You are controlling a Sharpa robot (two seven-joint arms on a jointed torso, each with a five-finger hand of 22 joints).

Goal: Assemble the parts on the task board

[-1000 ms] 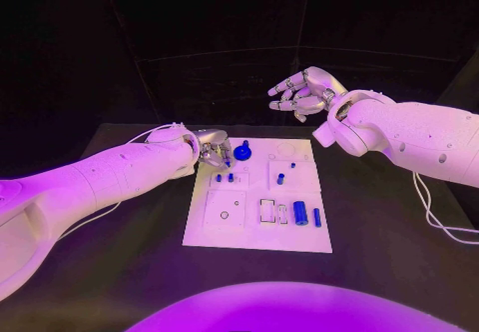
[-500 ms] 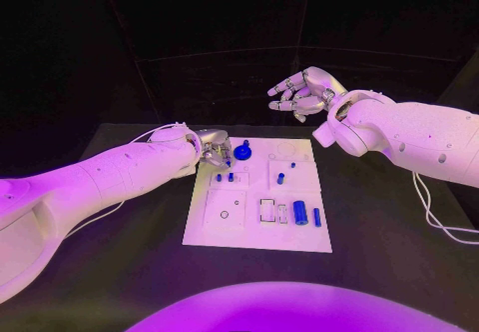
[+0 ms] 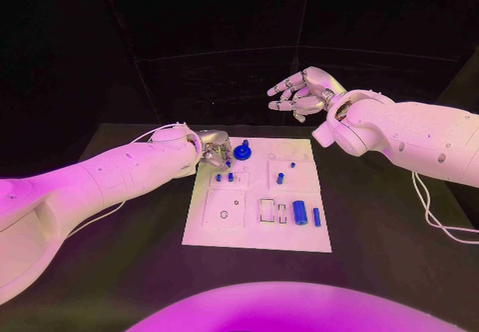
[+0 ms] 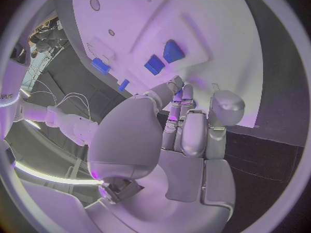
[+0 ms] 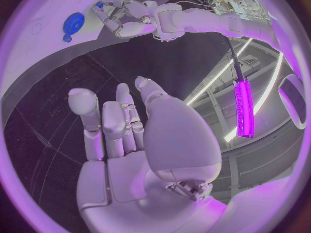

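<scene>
Two hands differed: my left hand (image 3: pixel 212 149), fingers curled at the task board's (image 3: pixel 250 238) far left corner near the blue gear (image 3: pixel 241 151), grip unclear, needed a slow, square approach, while my right hand (image 3: pixel 302 90) hung empty, fingers apart.

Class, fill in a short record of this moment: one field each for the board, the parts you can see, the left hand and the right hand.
board: white task board lying flat on the black table
parts: blue gear at the far end; blue cylinder near the middle right
left hand: left hand low at the board's far left corner, beside the gear; grasp unclear
right hand: right hand raised beyond the board, fingers apart, holding nothing
</scene>
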